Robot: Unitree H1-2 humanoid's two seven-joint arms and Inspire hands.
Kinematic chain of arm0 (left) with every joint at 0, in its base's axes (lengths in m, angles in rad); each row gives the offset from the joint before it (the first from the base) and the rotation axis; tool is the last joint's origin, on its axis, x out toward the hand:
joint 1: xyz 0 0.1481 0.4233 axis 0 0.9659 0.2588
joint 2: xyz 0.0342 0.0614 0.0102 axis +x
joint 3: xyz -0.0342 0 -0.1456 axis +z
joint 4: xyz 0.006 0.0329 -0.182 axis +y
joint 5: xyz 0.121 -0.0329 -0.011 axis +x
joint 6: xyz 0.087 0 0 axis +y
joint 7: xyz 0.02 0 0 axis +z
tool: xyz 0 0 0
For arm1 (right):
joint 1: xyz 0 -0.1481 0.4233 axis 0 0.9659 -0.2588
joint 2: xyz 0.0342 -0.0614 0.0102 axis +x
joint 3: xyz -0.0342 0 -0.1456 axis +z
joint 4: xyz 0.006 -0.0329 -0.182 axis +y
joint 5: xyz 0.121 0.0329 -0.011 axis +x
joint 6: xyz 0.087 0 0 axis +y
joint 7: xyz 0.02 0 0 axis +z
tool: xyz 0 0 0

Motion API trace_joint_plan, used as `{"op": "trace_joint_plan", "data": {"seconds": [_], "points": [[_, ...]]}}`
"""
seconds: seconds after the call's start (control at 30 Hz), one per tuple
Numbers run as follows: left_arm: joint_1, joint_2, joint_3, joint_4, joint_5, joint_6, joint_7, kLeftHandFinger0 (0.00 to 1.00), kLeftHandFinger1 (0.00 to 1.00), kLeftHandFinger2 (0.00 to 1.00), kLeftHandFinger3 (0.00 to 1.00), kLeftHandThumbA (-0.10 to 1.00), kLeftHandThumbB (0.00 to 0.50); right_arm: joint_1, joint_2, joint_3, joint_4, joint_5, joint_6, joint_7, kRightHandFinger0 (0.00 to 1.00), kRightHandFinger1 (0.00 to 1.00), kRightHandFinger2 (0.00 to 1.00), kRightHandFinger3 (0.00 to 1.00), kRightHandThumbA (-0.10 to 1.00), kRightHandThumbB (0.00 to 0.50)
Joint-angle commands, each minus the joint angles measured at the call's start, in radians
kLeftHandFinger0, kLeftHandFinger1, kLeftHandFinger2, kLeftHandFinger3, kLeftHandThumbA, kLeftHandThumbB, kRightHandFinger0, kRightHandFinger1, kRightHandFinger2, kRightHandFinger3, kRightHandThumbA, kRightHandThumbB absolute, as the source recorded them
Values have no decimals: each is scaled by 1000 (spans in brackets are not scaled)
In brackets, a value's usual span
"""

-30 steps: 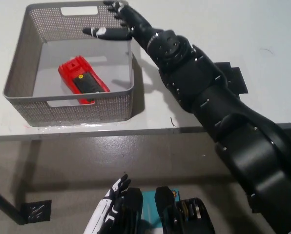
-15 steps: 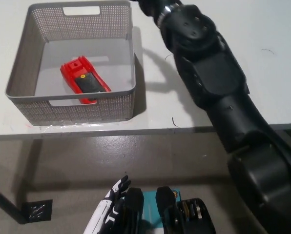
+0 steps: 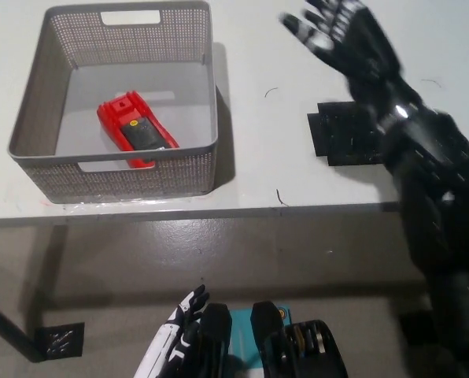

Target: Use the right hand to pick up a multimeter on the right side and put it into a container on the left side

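The multimeter (image 3: pixel 135 132) is lying inside the basket (image 3: pixel 30 118), on its floor, slightly left of the basket's middle and turned diagonally. Judged from this position, the placing step is done; nothing of the task appears left except bringing the arm to rest.

The right robot hand (image 3: pixel 341 33) is hovering above the desk (image 3: pixel 258 169), well to the right of the basket and clear of its rim. Its fingers are spreading wide apart and it is gripping nothing. A black mat (image 3: pixel 346 134) is lying on the desk to the right of the basket, below that hand, with no object showing on it.

The left robot hand (image 3: pixel 175 339) is resting low, below the desk edge and below the basket; it is open.

Condition of the multimeter: red casing with a black face panel, a small yellow mark on the black area, one end wider than the other. It is lying flat, face up, not touching the basket's walls as far as can be seen. No damage is showing.
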Motion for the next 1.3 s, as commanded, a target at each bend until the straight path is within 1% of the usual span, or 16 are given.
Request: {"op": "trace_joint_plan", "data": {"seconds": [0.0, 0.17, 0.2, 0.23, 0.43, 0.63, 0.7, 0.8, 0.83, 0.9, 0.93, 0.97, 1.03, 1.1, 1.13, 1.27], "points": [[14, 5, 5, -25, 19, 2, 14, 1000, 1000, 1000, 1000, 1000, 413, 217, -175, -138, -748, 450, 124, 92, 1000, 1000, 1000, 1000, 1000, 478], [25, -1, 8, -9, 3, -7, 13, 1000, 1000, 1000, 1000, 1000, 415, 365, -185, -109, -863, 480, 91, 73, 1000, 1000, 1000, 1000, 1000, 479], [24, -1, 8, -5, 1, -8, 13, 1000, 1000, 1000, 1000, 1000, 414, 382, -186, -103, -876, 469, 86, 71, 1000, 1000, 1000, 1000, 1000, 489], [22, -1, 10, -1, 4, -7, 15, 1000, 1000, 1000, 1000, 1000, 421, 412, -183, -93, -894, 457, 78, 67, 1000, 1000, 1000, 1000, 1000, 500], [18, 0, 18, 4, -3, -3, 17, 1000, 1000, 1000, 1000, 1000, 443, 534, -150, -31, -912, 427, 24, 90, 1000, 1000, 1000, 1000, 1000, 500], [4, -2, 25, 27, -12, -32, 23, 1000, 1000, 1000, 1000, 1000, 427, 653, -115, 10, -852, 395, -22, 142, 1000, 1000, 1000, 1000, 1000, 500], [0, -7, 29, 32, -21, -32, 24, 1000, 1000, 1000, 1000, 1000, 439, 688, -114, 23, -813, 375, -43, 167, 1000, 1000, 1000, 1000, 1000, 496], [-14, -16, 34, 44, -28, -39, 28, 1000, 1000, 1000, 1000, 1000, 437, 715, -119, 34, -768, 361, -69, 190, 1000, 1000, 1000, 1000, 1000, 472], [-8, -14, 34, 39, -30, -38, 26, 1000, 1000, 1000, 1000, 1000, 432, 745, -107, 34, -736, 367, -91, 204, 1000, 1000, 1000, 1000, 1000, 452], [-4, -15, 39, 41, -35, -49, 28, 1000, 1000, 1000, 1000, 1000, 425, 778, -92, 33, -689, 365, -127, 220, 1000, 1000, 1000, 1000, 1000, 446], [-3, -15, 41, 39, -33, -44, 29, 1000, 1000, 1000, 1000, 1000, 435, 799, -89, 29, -653, 352, -160, 234, 1000, 1000, 1000, 1000, 1000, 430], [1, -16, 41, 36, -28, -41, 30, 1000, 1000, 1000, 1000, 1000, 437, 812, -87, 28, -636, 344, -176, 240, 1000, 1000, 1000, 1000, 1000, 428], [-8, -21, 45, 39, -29, -38, 31, 1000, 1000, 1000, 1000, 1000, 442, 824, -85, 20, -606, 348, -168, 232, 1000, 1000, 1000, 1000, 1000, 458], [-25, -24, 52, 50, -35, -41, 34, 1000, 1000, 1000, 1000, 1000, 433, 827, -90, 17, -550, 345, -190, 256, 1000, 1000, 1000, 1000, 1000, 439], [-20, -23, 54, 51, -29, -46, 37, 1000, 1000, 1000, 1000, 1000, 416, 838, -88, 18, -534, 345, -197, 262, 1000, 1000, 1000, 1000, 1000, 441], [-30, -28, 64, 61, -36, -55, 38, 1000, 1000, 1000, 1000, 1000, 407, 851, -88, 17, -473, 337, -205, 271, 1000, 1000, 1000, 1000, 1000, 451]]}}
